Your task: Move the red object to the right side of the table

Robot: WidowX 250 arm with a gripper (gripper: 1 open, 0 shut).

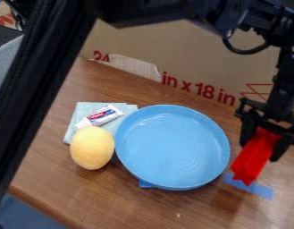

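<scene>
The red object point(253, 159), a bright red elongated block, hangs tilted at the right of the brown wood-grain table point(78, 89), just right of the blue plate. My gripper point(270, 131) comes down from above and is shut on the block's upper end, its dark fingers on either side of it. The block's lower end is close to the tabletop by a strip of blue tape; whether it touches is unclear.
A blue plate point(173, 148) sits mid-table, with a yellow fruit point(93, 148) and a small red-and-white tube point(104, 114) on a pale cloth point(83, 118) to its left. A red-printed cardboard box point(161, 49) stands behind. Blue tape point(254, 188) lies near the front right.
</scene>
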